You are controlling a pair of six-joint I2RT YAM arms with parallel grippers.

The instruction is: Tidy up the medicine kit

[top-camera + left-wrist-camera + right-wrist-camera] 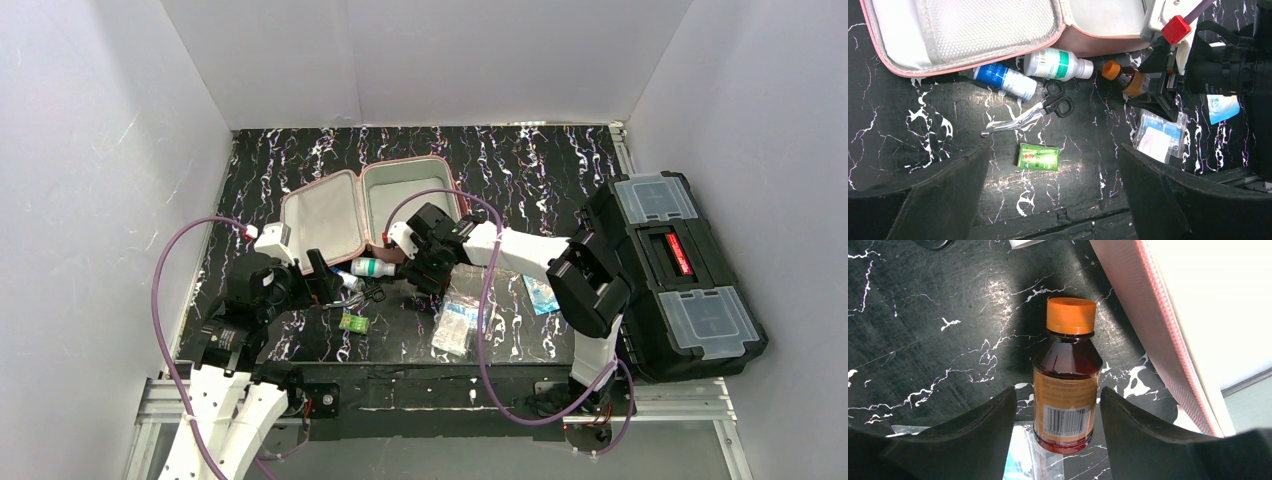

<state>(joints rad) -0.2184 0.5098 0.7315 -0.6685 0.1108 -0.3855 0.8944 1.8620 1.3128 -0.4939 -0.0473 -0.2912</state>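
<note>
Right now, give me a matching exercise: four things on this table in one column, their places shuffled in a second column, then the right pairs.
Things
1. amber bottle
2. scissors
3. green packet
4. medicine kit

Places
A. lying open at the back
B. alone on the near side of the scissors
C. inside the open right pincer
D. handles close to the white bottle

Pairs: 1-C, 2-D, 3-B, 4-A

An amber bottle (1066, 365) with orange cap (1071, 315) lay on the black marbled bench (923, 315) between the right end effector's (1058, 390) parted fingers. The pink medicine kit (1148, 320) wall was just beside it.
</note>
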